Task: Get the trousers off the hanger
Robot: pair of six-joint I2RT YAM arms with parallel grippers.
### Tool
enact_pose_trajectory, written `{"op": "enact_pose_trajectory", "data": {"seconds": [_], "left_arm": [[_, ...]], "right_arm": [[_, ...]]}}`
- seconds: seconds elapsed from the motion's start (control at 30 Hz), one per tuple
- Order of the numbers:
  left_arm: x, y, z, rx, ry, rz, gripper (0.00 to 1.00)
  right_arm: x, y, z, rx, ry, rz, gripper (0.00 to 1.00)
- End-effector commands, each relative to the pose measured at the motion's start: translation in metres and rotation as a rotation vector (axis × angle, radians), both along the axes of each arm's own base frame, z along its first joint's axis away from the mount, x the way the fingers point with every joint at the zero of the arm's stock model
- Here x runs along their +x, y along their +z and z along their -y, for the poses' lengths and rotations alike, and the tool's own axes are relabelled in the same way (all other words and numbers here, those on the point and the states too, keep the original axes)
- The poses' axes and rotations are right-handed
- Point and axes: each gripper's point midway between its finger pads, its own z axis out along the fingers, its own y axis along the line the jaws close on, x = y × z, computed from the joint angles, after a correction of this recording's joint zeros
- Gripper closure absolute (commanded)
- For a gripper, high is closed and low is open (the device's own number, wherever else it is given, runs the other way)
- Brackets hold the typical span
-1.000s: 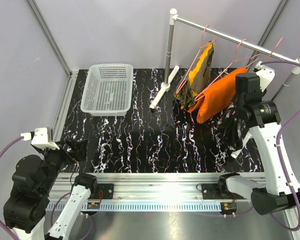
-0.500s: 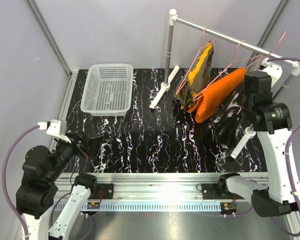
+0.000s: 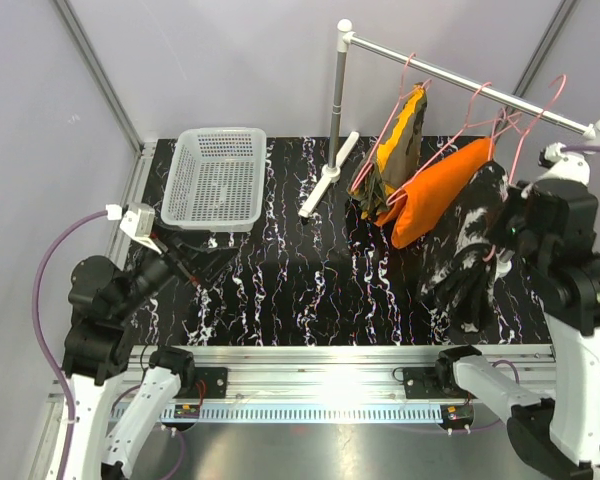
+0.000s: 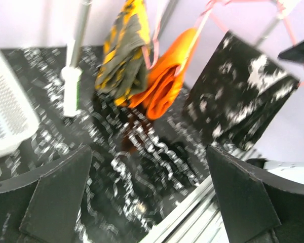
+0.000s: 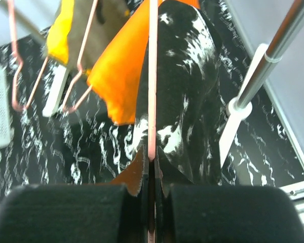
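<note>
One hanger (image 5: 152, 76) clamped in right jaws, top cut off; left jaws apart, view blurred.

A black table top streaked with white marbling (image 3: 280, 290) is spread across the enclosure. A white perforated plastic basket (image 3: 220, 132) is set on it at the far left. A white bar-shaped foot of the metal clothes rack (image 3: 328, 178) is rested on it at the far middle, and a second white foot (image 5: 236, 126) is placed at the right. A ribbed aluminium rail (image 3: 330, 365) is fixed along the near edge, and the left arm's black base (image 3: 195, 382) and the right arm's black base (image 3: 428, 380) are bolted to it.
</note>
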Motion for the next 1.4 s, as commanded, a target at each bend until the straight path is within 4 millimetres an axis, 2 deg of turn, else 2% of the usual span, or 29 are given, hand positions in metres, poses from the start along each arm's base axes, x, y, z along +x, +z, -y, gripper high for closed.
{"op": "enact_pose_trajectory", "data": {"seconds": [0.0, 0.1, 0.17, 0.2, 0.23, 0.27, 0.4, 0.43, 0.53, 0.63, 0.67, 0.7, 0.73, 0.77, 0.87, 0.9, 0.97, 1.03, 1.2, 1.3, 1.37], "left_arm": [[-0.001, 0.037, 0.021, -0.081, -0.130, 0.126, 0.01], [0.003, 0.043, 0.027, -0.087, -0.139, 0.144, 0.01], [0.009, 0.042, 0.032, -0.053, -0.120, 0.140, 0.01], [0.014, 0.038, 0.033, -0.023, -0.109, 0.132, 0.01], [0.015, 0.026, 0.038, 0.036, -0.115, 0.107, 0.01], [0.027, 0.020, 0.039, 0.067, -0.076, 0.081, 0.01], [0.019, 0.034, 0.062, 0.083, -0.125, 0.109, 0.01], [0.007, 0.035, 0.074, 0.096, -0.175, 0.123, 0.01], [0.005, 0.045, 0.084, 0.110, -0.137, 0.146, 0.01], [-0.008, 0.054, 0.107, 0.105, -0.153, 0.183, 0.01], [-0.015, 0.053, 0.116, 0.115, -0.147, 0.184, 0.01], [-0.018, 0.053, 0.122, 0.127, -0.139, 0.192, 0.01], [-0.017, 0.050, 0.137, 0.161, -0.129, 0.212, 0.01], [-0.025, 0.056, 0.141, 0.166, -0.095, 0.223, 0.01], [-0.025, 0.069, 0.155, 0.199, -0.005, 0.251, 0.01], [-0.025, 0.071, 0.161, 0.202, -0.002, 0.249, 0.01], [-0.020, 0.075, 0.172, 0.216, 0.023, 0.257, 0.01], [-0.019, 0.092, 0.178, 0.193, 0.027, 0.276, 0.01], [-0.014, 0.105, 0.208, 0.206, 0.051, 0.274, 0.01], [-0.006, 0.105, 0.212, 0.194, 0.088, 0.242, 0.01], [0.003, 0.100, 0.206, 0.206, 0.121, 0.218, 0.01]], "right_arm": [[-0.031, 0.037, -0.016, 0.060, 0.134, 0.167, 1.00], [-0.055, 0.046, -0.027, 0.077, 0.229, 0.217, 1.00], [-0.070, 0.054, -0.041, 0.099, 0.328, 0.234, 1.00], [-0.079, 0.054, -0.052, 0.118, 0.399, 0.227, 1.00], [-0.083, 0.057, -0.057, 0.129, 0.429, 0.236, 1.00], [-0.088, 0.060, -0.062, 0.143, 0.457, 0.252, 1.00], [-0.086, 0.067, -0.092, 0.209, 0.612, 0.241, 1.00], [-0.089, 0.071, -0.102, 0.229, 0.673, 0.244, 1.00], [-0.083, 0.086, -0.115, 0.254, 0.745, 0.266, 1.00], [-0.075, 0.108, -0.126, 0.281, 0.798, 0.313, 1.00], [-0.069, 0.113, -0.131, 0.299, 0.816, 0.311, 1.00], [-0.064, 0.120, -0.135, 0.309, 0.836, 0.328, 1.00], [-0.059, 0.123, -0.138, 0.314, 0.848, 0.329, 1.00], [-0.049, 0.124, -0.141, 0.328, 0.848, 0.322, 1.00], [-0.035, 0.136, -0.144, 0.328, 0.853, 0.354, 1.00], [-0.025, 0.136, -0.147, 0.331, 0.851, 0.342, 1.00], [-0.018, 0.139, -0.148, 0.324, 0.852, 0.350, 1.00], [-0.003, 0.136, -0.151, 0.308, 0.842, 0.334, 1.00], [0.025, 0.128, -0.165, 0.211, 0.816, 0.283, 1.00], [0.033, 0.133, -0.189, 0.148, 0.844, 0.297, 1.00], [0.035, 0.135, -0.197, 0.145, 0.831, 0.323, 1.00]]}}
